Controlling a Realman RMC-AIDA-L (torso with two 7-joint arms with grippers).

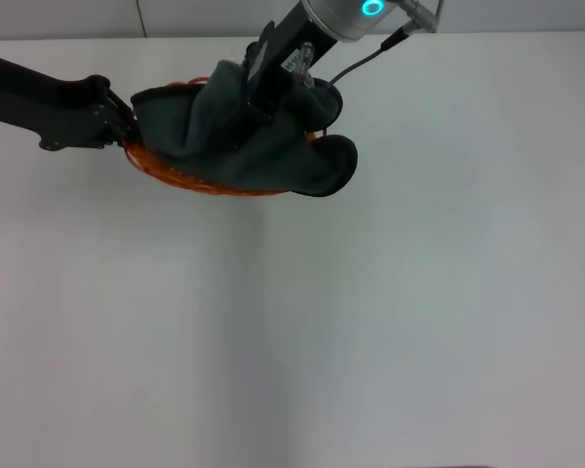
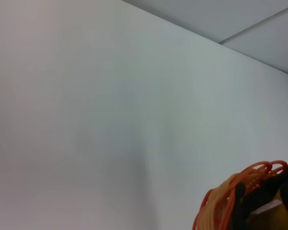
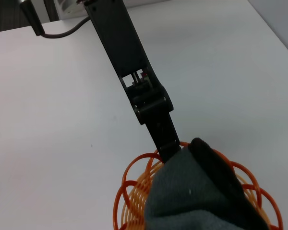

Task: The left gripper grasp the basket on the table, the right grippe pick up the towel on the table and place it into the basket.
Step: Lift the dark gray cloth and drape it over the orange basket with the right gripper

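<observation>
A: Count, head view: one basket (image 1: 180, 176), orange wire, held up above the white table (image 1: 390, 312), left of centre. One towel (image 1: 263, 146), dark grey, draped over the basket and covering most of it; one rounded corner spills past the rim toward the robot's right.

B: Arms?

A: Two. The left gripper (image 1: 125, 125) reaches in from the left edge, black, its tip right at the basket's rim. Its wrist view shows orange loops (image 2: 240, 191) pressed against a dark finger, so it is clamped on the basket.

B: And the other?

A: The right grippe (image 1: 256, 97) comes down from the far side (cyan ring lit), its black jaw buried in the towel's folds over the basket. Whether its fingers are pinching the cloth or parted, I cannot tell.

B: Right wrist view?

A: One black arm, the left gripper (image 3: 169, 146) meeting the scalloped rim (image 3: 134, 177); the towel (image 3: 197, 191) sits inside the loops.
</observation>
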